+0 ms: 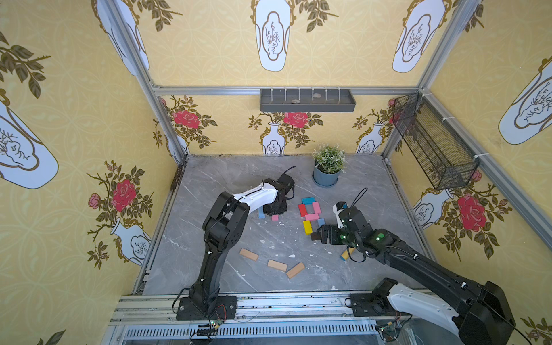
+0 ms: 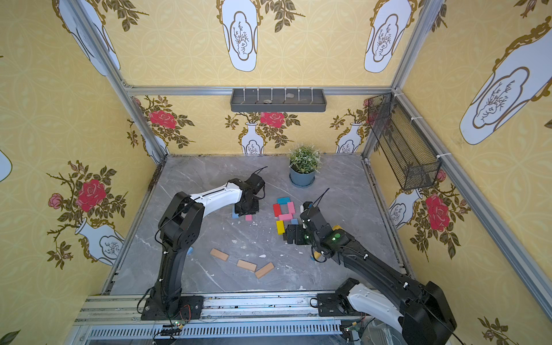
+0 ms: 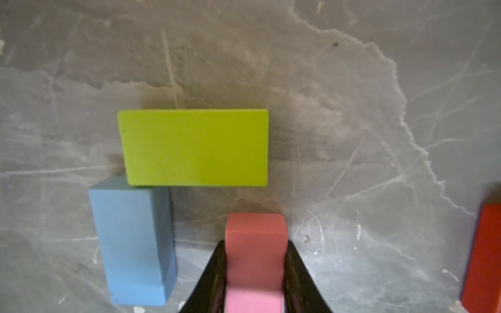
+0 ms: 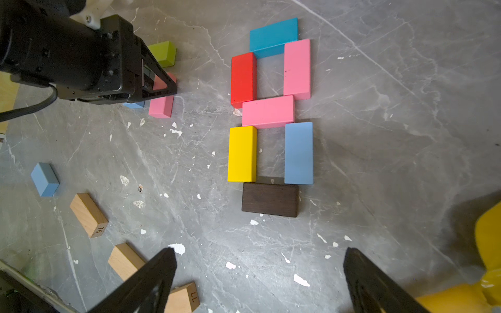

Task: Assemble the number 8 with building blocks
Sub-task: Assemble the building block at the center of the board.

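As left hand (image 3: 256, 245) clamps pink block (image 3: 254, 273), green block (image 3: 193, 147) just beyond.

A robot test cell is shown, probably in a lab, not a real home. The walls (image 1: 209, 59) are flat panels printed with vases and roses, and they are held in a bare aluminium frame (image 1: 209, 90). Two arms (image 1: 213, 248) are bolted to a metal rail (image 1: 298, 301) at the edge of a marble-look table (image 1: 239, 185). A plant (image 1: 328, 164), a grey tray (image 1: 307, 106) and a mesh basket (image 1: 436, 149) are set along the back and side.

The potted plant (image 1: 328, 167) stands behind the number 8 (image 1: 312, 216), a block cluster (image 1: 261, 212) left of it, three loose blocks (image 1: 277, 265) before it.
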Controlling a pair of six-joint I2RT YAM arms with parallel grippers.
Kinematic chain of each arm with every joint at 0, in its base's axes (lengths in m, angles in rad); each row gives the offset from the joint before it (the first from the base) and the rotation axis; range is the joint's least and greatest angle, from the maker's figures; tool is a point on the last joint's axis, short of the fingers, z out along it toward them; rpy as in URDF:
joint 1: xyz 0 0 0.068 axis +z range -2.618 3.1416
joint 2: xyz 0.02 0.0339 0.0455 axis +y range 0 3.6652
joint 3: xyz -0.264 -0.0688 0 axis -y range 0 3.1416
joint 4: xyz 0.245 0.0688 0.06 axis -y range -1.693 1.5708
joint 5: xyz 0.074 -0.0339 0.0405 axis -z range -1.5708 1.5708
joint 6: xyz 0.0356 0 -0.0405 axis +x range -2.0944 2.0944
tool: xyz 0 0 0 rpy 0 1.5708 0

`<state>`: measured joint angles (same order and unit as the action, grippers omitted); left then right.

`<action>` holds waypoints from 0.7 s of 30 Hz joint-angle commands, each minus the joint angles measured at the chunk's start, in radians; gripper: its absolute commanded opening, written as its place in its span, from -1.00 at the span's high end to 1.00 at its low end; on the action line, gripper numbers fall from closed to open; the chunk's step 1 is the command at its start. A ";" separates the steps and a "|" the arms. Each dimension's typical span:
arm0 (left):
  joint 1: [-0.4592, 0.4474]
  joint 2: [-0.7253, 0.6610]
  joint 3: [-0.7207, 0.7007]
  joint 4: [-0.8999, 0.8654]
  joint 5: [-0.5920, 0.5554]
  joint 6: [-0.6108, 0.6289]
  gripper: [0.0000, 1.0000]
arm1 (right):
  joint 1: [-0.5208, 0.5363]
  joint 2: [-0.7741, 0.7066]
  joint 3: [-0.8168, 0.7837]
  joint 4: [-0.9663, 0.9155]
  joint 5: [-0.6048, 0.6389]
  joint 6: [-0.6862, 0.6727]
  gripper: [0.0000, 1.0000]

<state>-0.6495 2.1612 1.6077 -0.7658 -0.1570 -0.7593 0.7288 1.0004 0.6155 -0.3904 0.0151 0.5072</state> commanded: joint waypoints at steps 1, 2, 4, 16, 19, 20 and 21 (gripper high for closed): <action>0.005 0.018 0.001 -0.008 -0.009 -0.002 0.42 | 0.000 -0.003 -0.003 0.008 0.019 0.004 -0.98; 0.005 0.020 0.001 -0.008 -0.009 0.000 0.42 | 0.000 -0.003 -0.003 0.008 0.018 0.005 -0.98; 0.005 0.023 0.004 -0.006 -0.006 0.001 0.42 | 0.000 -0.003 -0.004 0.008 0.019 0.005 -0.98; 0.011 0.044 0.017 -0.003 -0.001 0.005 0.42 | 0.001 0.004 -0.005 0.011 0.015 0.005 -0.98; 0.013 0.046 0.017 -0.001 0.003 0.006 0.43 | 0.000 0.005 -0.005 0.011 0.015 0.004 -0.98; 0.014 0.047 0.017 0.000 0.002 0.006 0.43 | 0.000 0.005 -0.005 0.010 0.016 0.004 -0.98; 0.014 0.048 0.017 0.001 0.002 0.008 0.42 | 0.001 0.006 -0.005 0.012 0.016 0.005 -0.98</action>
<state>-0.6395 2.1838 1.6333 -0.7654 -0.1574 -0.7589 0.7288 1.0042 0.6140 -0.3904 0.0147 0.5076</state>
